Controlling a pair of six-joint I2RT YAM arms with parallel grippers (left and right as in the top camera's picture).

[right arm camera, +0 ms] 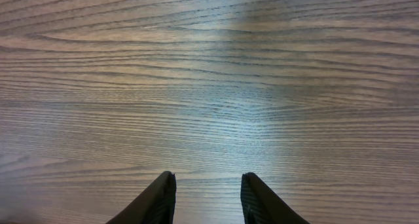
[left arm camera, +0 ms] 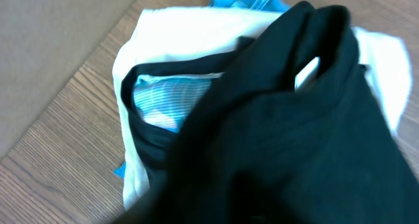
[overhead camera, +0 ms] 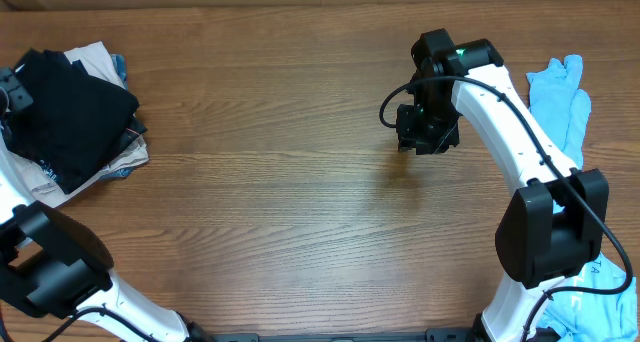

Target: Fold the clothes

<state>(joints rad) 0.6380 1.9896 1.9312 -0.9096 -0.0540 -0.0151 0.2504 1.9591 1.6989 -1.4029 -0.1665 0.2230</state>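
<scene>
A black T-shirt (overhead camera: 72, 112) lies bunched on top of a pile of clothes at the table's far left. It fills most of the left wrist view (left arm camera: 288, 132), above a white garment (left arm camera: 177, 27) and striped blue fabric (left arm camera: 163, 96). My left gripper (overhead camera: 10, 88) sits at the pile's left edge. Its fingers are hidden by dark cloth in the left wrist view. My right gripper (overhead camera: 420, 132) (right arm camera: 207, 178) hangs open over bare wood, with nothing between its fingers. A light blue tee (overhead camera: 560, 94) lies crumpled at the far right.
A beige garment (overhead camera: 100, 60) shows under the black shirt, reaching toward the table's back edge. More light blue fabric (overhead camera: 600, 287) lies at the bottom right beside the right arm's base. Brown wooden tabletop (overhead camera: 280, 172) spreads between the two arms.
</scene>
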